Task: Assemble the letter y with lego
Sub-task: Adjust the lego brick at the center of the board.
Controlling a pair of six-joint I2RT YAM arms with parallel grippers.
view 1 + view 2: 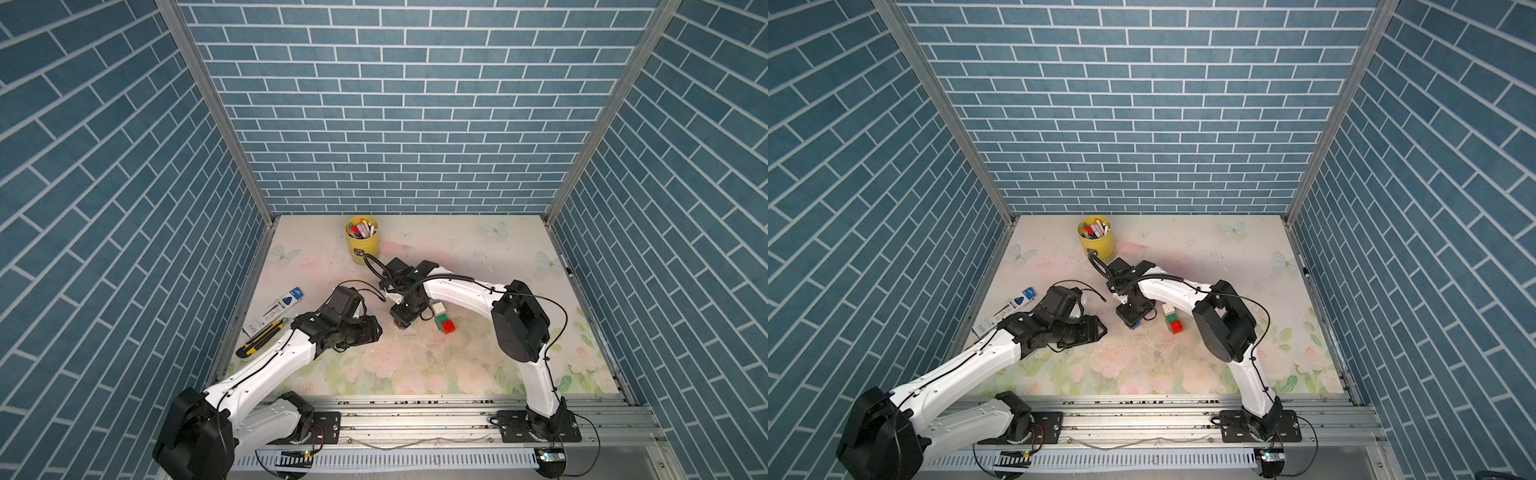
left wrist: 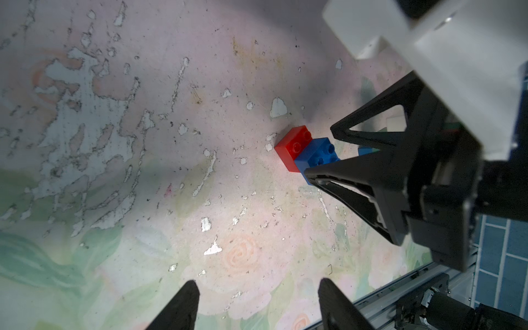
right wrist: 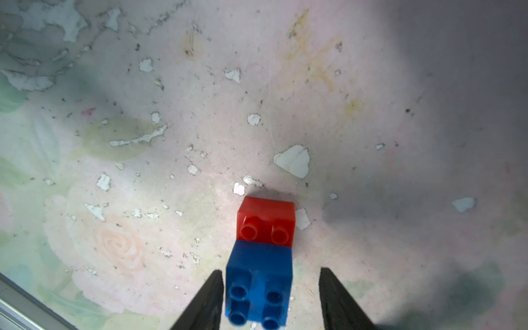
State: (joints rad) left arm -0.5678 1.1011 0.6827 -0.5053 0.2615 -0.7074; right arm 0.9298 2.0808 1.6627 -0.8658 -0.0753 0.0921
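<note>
I see a round yellow cup (image 1: 362, 249) full of markers (image 1: 362, 229); my left gripper (image 2: 257, 283) gapes empty, right gripper (image 3: 270, 270) stands spread astride the studded blue brick (image 3: 257, 285).

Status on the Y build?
Left gripper open, empty. Right gripper open, straddling blue brick on red brick. White-green-red piece sits apart. Nothing in the way.

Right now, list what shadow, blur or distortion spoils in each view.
Right wrist view: the blue brick nearest the lens is soft, and dark shadow covers part of the mat. Left wrist view: the white arm link up close is blurred and washed out. Both top views: the walls splay outward.
</note>
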